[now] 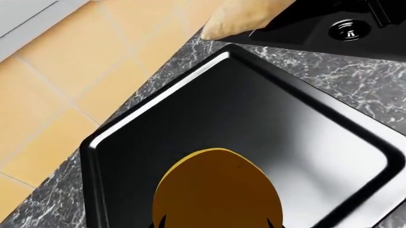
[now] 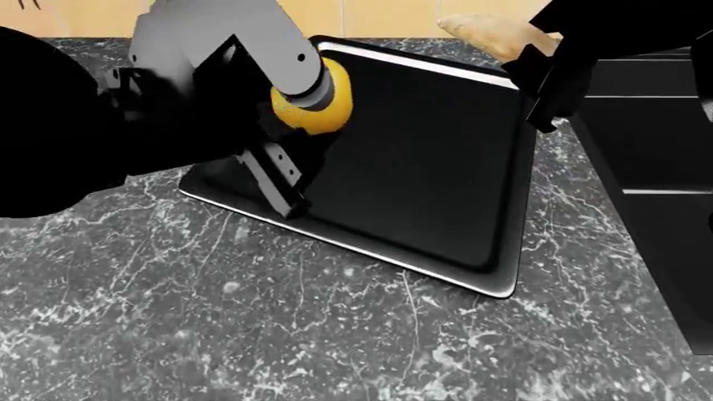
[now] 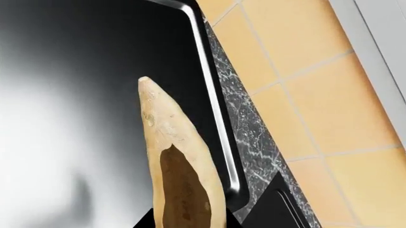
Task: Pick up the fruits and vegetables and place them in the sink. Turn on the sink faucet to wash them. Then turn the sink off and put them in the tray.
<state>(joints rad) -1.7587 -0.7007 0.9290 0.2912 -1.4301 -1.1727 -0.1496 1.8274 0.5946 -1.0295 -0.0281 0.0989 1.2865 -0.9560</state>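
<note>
Left third of the head view: the left gripper (image 2: 292, 180), black fingers pointing down over the near-left corner of the tray, closed around the yellow oval lemon (image 2: 316, 98). The lemon sits above the tray's left edge; whether it touches the floor of the tray cannot be told. In the left wrist view the lemon (image 1: 217, 190) fills the lower centre of the frame, above the tray's dark floor.

Centre: the shallow black rectangular baking tray (image 2: 496, 284) with thin shiny rim, lying at an angle on the grey marbled counter (image 2: 223, 317).

Upper right: the right gripper (image 2: 543, 88), black, clamped on the thick end of the pale tan tapered potato-like vegetable (image 2: 490, 33), whose narrow end points left over the tray's far corner. The right wrist view shows the vegetable (image 3: 171, 142) above the tray floor beside the rim.

Right edge: the deep matte-black sink (image 2: 657, 167), set in the counter just beside the tray.
</note>
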